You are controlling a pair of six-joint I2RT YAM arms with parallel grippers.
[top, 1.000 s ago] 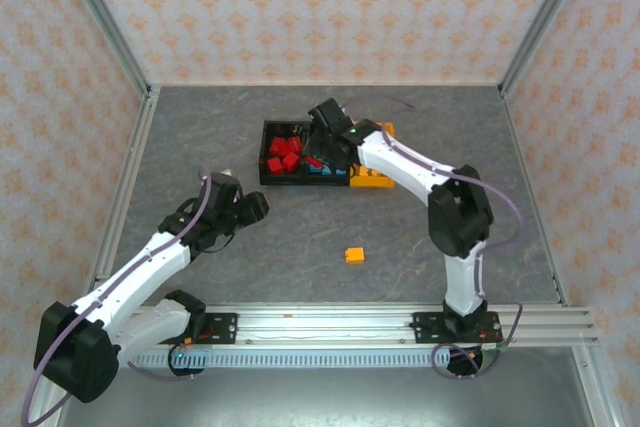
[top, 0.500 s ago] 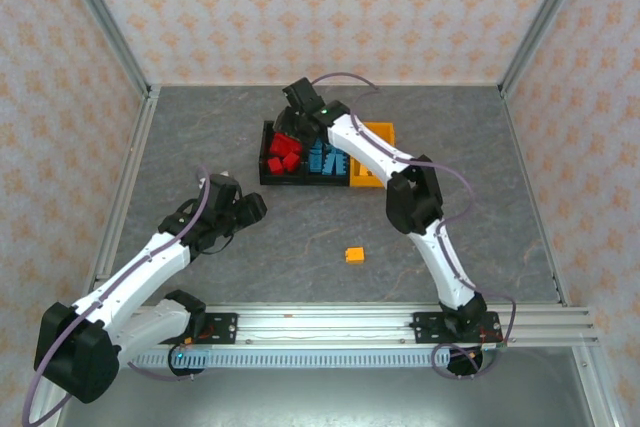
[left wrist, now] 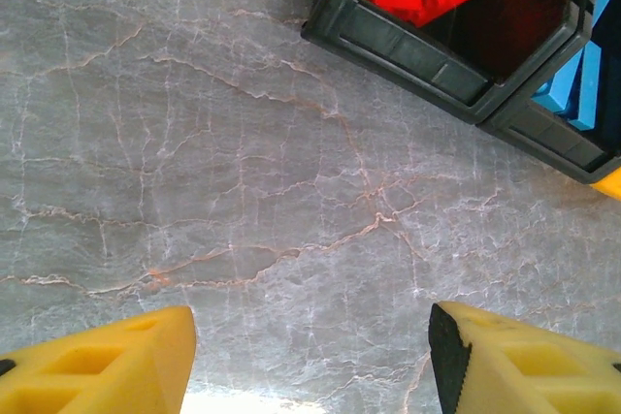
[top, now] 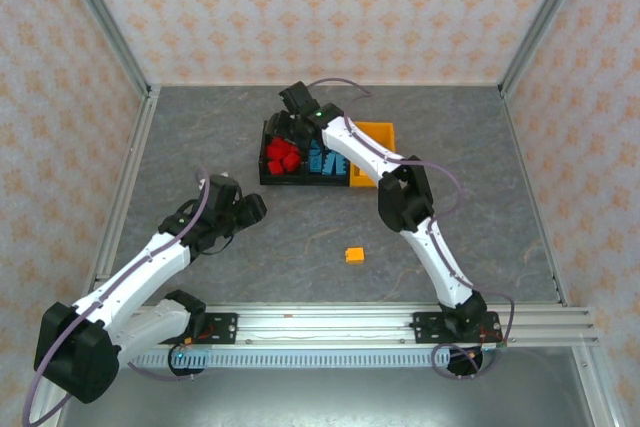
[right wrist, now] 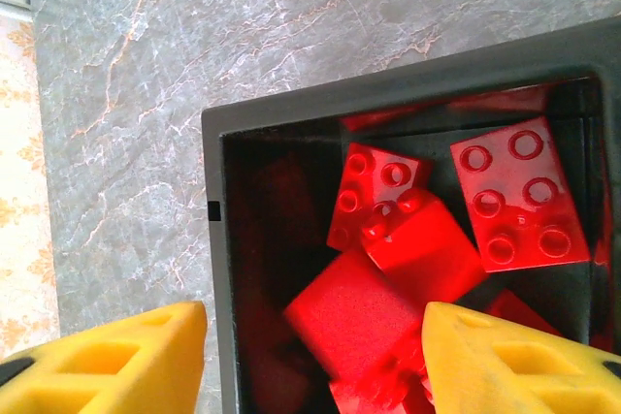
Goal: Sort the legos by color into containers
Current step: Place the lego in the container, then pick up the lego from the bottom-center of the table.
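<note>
Grey veined stone-look tabletop [top: 200, 137]. Peach floral-patterned walls [top: 330, 7] close three sides. Silver metal corner posts [top: 100, 9]. Silver slotted rail [top: 330, 321] along the near edge.

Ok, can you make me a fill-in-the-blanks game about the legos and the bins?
The black bin below the right gripper holds ___ legos.
The middle bin holds ___ ones.
The lone lego on the table is ___.
The left gripper has its jaws ___.
Missing words: red, blue, orange, open.
</note>
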